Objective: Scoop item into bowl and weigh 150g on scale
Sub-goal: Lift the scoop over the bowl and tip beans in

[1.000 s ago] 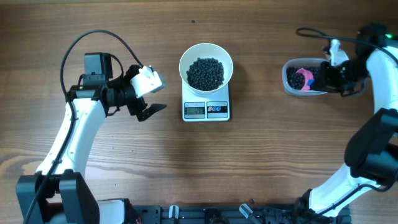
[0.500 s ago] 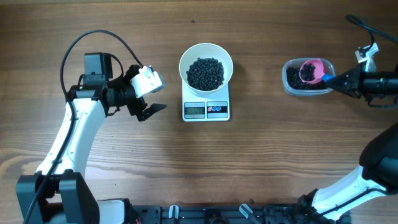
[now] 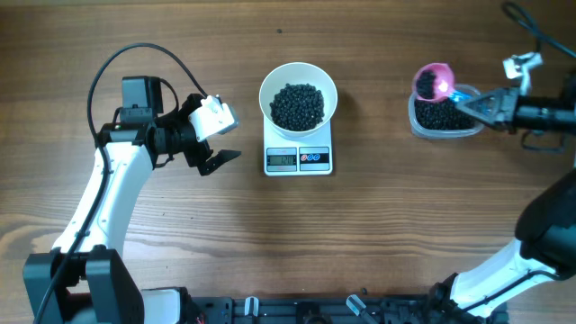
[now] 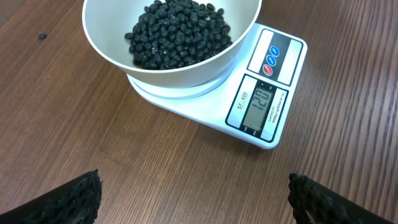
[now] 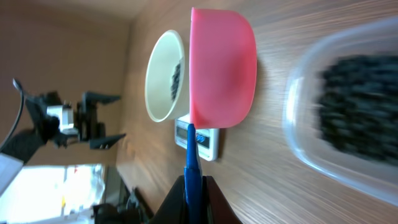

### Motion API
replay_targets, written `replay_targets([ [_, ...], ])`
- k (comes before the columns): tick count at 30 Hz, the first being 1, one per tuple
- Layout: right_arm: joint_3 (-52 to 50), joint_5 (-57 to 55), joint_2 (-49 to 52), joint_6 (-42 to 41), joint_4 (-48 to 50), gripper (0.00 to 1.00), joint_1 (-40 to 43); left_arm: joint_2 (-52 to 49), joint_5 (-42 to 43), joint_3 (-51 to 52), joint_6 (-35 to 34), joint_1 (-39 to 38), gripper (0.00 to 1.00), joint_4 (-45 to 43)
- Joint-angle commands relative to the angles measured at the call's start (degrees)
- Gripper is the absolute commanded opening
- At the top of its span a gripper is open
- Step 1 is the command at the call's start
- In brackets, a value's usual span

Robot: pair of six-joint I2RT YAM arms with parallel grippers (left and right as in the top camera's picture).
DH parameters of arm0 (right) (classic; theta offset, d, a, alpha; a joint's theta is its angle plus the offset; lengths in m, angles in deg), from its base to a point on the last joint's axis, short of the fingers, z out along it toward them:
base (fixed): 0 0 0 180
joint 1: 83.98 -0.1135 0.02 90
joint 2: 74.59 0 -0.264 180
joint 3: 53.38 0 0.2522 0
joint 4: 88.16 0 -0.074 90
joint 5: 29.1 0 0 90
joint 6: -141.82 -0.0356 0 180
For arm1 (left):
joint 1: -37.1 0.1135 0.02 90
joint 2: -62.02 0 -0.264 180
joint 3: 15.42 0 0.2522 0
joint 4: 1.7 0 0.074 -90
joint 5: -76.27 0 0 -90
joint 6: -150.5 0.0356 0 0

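Observation:
The white bowl (image 3: 298, 94) stands on the scale (image 3: 298, 158) at table centre and holds a heap of black beans (image 3: 298, 105). My right gripper (image 3: 483, 104) is shut on the blue handle (image 5: 191, 165) of a pink scoop (image 3: 433, 81). The scoop hangs above the far left corner of a clear tub (image 3: 441, 117) of beans. From the right wrist I see only the scoop's (image 5: 221, 68) outside, so its contents are hidden there. My left gripper (image 3: 229, 135) stands open left of the scale, with nothing between its fingers (image 4: 68, 199). The left wrist view shows the bowl (image 4: 171, 59), the beans (image 4: 177, 31) and the scale's lit display (image 4: 264, 106).
A single stray bean (image 4: 42, 36) lies on the wood beyond the bowl. The clear tub (image 5: 348, 112) sits at the right, blurred in the right wrist view. Cables loop behind both arms.
My right gripper has lifted the pink scoop out of the tub and carried it up toward the tub's far left corner. The left arm, bowl and scale have not moved.

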Motion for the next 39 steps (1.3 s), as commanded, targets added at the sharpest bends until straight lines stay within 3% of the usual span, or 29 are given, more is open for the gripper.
replay_targets([
  [1, 0.11, 3.69, 0.79, -1.44, 0.59, 0.04, -7.26, -0.33, 1.29, 0.15, 1.11, 0.31, 1.0, 0.0],
  [7, 8.17, 0.09, 0.79, -12.66, 6.01, 0.04, -20.7, -0.33, 1.29, 0.15, 1.11, 0.31, 1.0, 0.0],
  [15, 13.81, -20.5, 0.79, -24.55, 10.54, 0.04, -35.95, -0.33, 1.29, 0.15, 1.11, 0.31, 1.0, 0.0],
  [20, 13.81, -42.86, 0.79, -30.1, 15.37, 0.04, -46.07, -0.33, 1.29, 0.15, 1.11, 0.31, 1.0, 0.02],
  [30, 13.81, -65.88, 0.79, -26.16, 20.11, 0.04, -56.0, -0.33, 1.29, 0.15, 1.11, 0.31, 1.0, 0.0],
  [39, 13.81, -75.36, 0.79, -18.27, 22.53, 0.04, -60.85, -0.33, 1.29, 0.15, 1.11, 0.31, 1.0, 0.0],
])
